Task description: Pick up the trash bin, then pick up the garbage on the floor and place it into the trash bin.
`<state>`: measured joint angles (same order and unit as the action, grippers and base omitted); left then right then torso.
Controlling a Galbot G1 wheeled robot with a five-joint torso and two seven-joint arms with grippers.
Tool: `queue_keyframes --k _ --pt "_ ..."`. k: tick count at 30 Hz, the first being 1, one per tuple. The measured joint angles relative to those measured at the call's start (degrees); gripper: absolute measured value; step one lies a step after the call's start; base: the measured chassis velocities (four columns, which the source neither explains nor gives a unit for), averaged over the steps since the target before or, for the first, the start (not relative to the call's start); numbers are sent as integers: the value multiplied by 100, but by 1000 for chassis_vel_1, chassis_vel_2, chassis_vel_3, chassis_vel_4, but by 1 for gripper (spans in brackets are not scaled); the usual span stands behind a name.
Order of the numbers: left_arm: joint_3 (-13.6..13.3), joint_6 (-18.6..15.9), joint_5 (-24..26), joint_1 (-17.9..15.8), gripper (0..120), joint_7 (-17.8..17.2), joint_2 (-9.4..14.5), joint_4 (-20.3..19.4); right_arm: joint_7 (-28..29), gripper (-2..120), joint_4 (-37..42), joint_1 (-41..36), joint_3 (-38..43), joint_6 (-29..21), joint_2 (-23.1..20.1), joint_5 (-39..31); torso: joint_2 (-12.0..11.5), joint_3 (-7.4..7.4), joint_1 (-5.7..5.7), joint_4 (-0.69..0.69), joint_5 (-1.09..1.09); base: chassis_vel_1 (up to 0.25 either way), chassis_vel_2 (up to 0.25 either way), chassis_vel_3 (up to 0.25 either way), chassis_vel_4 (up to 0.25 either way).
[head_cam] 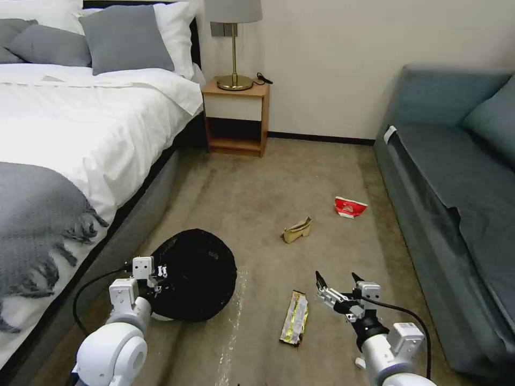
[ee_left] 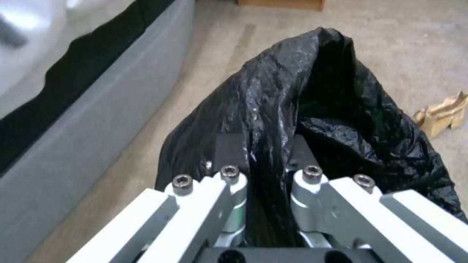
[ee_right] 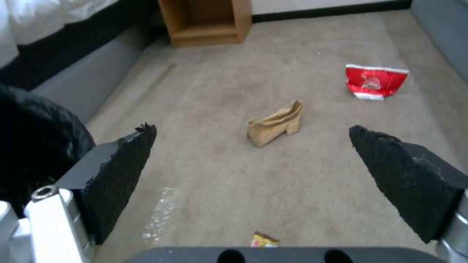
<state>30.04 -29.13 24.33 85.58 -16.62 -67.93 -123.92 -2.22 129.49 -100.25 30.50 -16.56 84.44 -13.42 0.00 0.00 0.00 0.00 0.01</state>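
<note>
L gripper [head_cam: 159, 277] is clamping its fingers [ee_left: 229, 153] on the bin [head_cam: 196, 273] rim, pinching the black bag; bin is held up at about 7 o'clock off the floor [head_cam: 257, 187], beside the bed [head_cam: 70, 128]. R gripper [head_cam: 339, 283] is hovering at approx 5 o'clock w/ fingers [ee_right: 122, 164] spread wide, nothing btwn them. Gold wrapper [head_cam: 294, 318] is lying just beside it, toward 6. Tan carton [head_cam: 298, 229] is lying mid-floor; red packet [head_cam: 350, 207] toward 1 o'clock, near the sofa [head_cam: 456, 177].
</note>
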Motion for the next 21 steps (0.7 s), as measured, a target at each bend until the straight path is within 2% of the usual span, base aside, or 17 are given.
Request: queue_keyframes --k 8,12,15,21 --pt "-39 56 54 -138 7 88 161 111 -191 100 -279 240 62 -239 -624 146 0 0 0 -1 0 -54 47 59 -57" --pt "-40 59 62 -160 7 107 192 133 -260 100 -386 396 -2 -359 -786 214 0 0 0 0 -1 0 0 0 0" --pt "-7 111 75 -187 7 164 273 187 -428 100 -681 729 -232 -649 -1080 302 0 0 0 1 -1 0 0 0 0" --pt "-13 180 120 -287 7 254 408 280 -632 100 -1076 975 -433 -786 -1267 445 0 0 0 -1 -2 0 0 0 0"
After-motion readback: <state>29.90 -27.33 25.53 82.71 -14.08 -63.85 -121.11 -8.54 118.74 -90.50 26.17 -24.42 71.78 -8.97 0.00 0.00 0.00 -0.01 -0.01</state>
